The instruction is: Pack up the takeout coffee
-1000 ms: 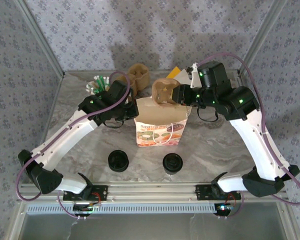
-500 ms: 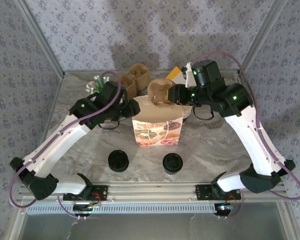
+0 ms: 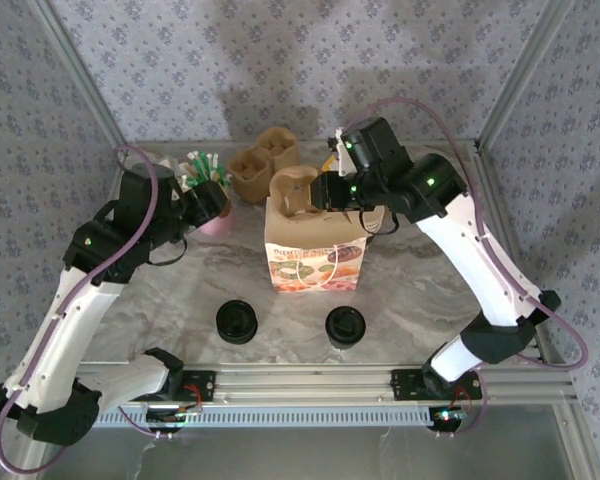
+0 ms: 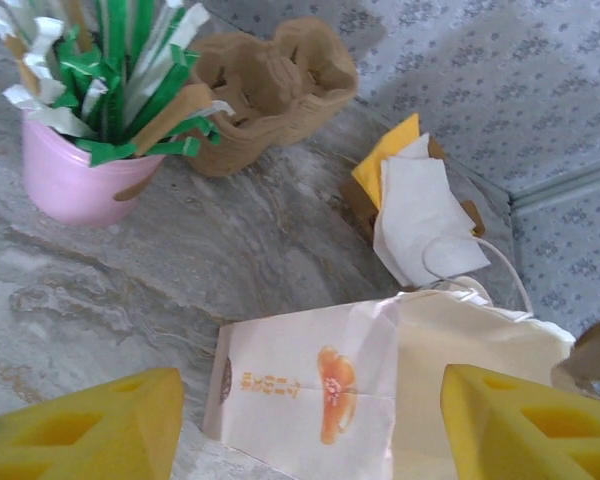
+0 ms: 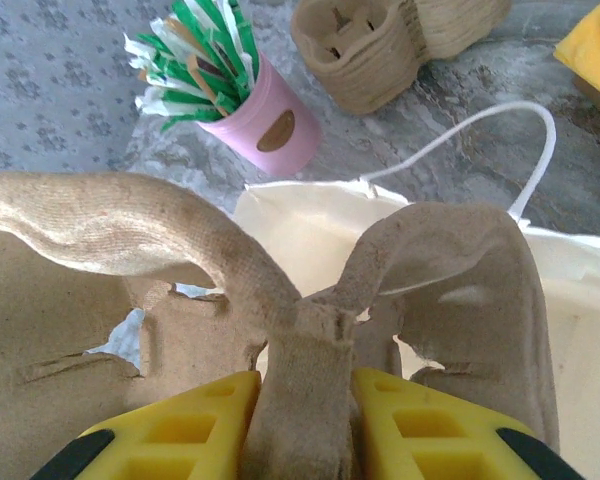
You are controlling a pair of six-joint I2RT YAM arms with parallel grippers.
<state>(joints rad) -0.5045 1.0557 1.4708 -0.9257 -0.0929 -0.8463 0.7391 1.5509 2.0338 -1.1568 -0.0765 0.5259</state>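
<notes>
Two round black-lidded items stand near the front edge, one at the left [image 3: 236, 322] and one at the right [image 3: 345, 327]; from above I cannot tell which is the takeout coffee. The printed paper bag [image 3: 315, 255] stands open mid-table. My right gripper [image 3: 325, 192] [image 5: 300, 420] is shut on the centre rib of a brown pulp cup carrier [image 3: 295, 190] [image 5: 130, 250], held over the bag's mouth [image 5: 320, 225]. My left gripper [image 3: 215, 197] [image 4: 310, 420] is open and holds nothing, left of the bag [image 4: 310, 380] by the pink cup.
A pink cup of green and white stirrers [image 3: 212, 222] [image 4: 75, 180] [image 5: 270, 125] stands at back left. Spare pulp carriers [image 3: 263, 160] [image 4: 270, 85] [image 5: 380, 40] sit behind the bag. White and yellow napkins [image 4: 415, 200] lie behind the bag's right side.
My left arm has pulled back to the left, away from the bag's rim. My right gripper has carried the carrier leftward and lower, over the bag's opening.
</notes>
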